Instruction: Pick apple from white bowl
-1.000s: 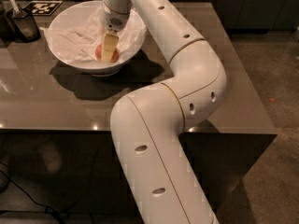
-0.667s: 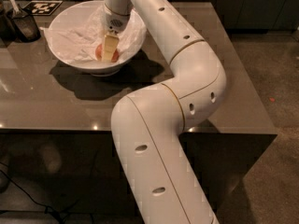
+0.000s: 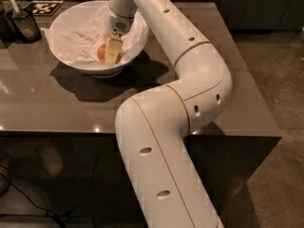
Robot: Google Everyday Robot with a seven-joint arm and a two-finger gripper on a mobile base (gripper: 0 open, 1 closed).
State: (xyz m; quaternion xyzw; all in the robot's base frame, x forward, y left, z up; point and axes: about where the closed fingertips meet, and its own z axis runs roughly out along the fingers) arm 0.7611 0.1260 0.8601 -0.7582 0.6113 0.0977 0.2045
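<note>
One cream-coloured two-finger gripper (image 3: 112, 55) hangs down inside the large white bowl with flaring sides (image 3: 60, 57), reaching in from the bowl's right rim. It sits right against the small round red-orange apple (image 3: 101, 52) and covers the apple's right side. Whether it is open or closed on the fruit cannot be told from this view. The apple lies low in the bowl on the crumpled white paper lining (image 3: 80, 36), which rises in folds around it and up the far wall.

The thick white jointed arm (image 3: 190, 80) sweeps over the bowl's right edge, bends at a big elbow above the worktop and drops out of the bottom of the view, hiding much of the grey-brown worktop (image 3: 57, 103) behind it. The bowl stands at the worktop's far left part. Just beside it to the left stands a small dark cup holding a utensil (image 3: 23, 23), and behind that lies a black-and-white square marker (image 3: 43, 6).

Compared with a second ago, the gripper has shifted slightly right; apple and bowl show no visible shift.
</note>
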